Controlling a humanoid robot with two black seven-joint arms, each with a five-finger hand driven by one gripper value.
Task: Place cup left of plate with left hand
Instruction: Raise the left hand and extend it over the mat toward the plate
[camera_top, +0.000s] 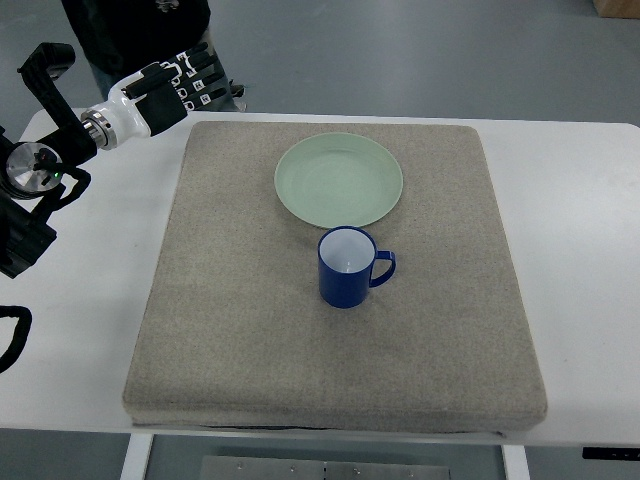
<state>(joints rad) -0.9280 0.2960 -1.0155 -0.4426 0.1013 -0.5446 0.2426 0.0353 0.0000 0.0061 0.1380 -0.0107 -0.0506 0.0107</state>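
A robot's left hand (188, 85) reaches in from the upper left corner of the scene, its white forearm angled across the edge of a white table (570, 200). The hand is black, with small white markers on its knuckles. Its fingers are relaxed and slightly spread, and they grip nothing. It sits over the table's far edge, just past the far left corner of a beige mat (250, 330).

Well to the right of the hand, and a little nearer the robot, a pale green plate (339, 179) lies flat on the mat. It is empty. Farther from the hand, just on the near side of the plate, a blue cup (347, 266) stands upright. Its inside is white and empty, and its handle points right, away from the hand.
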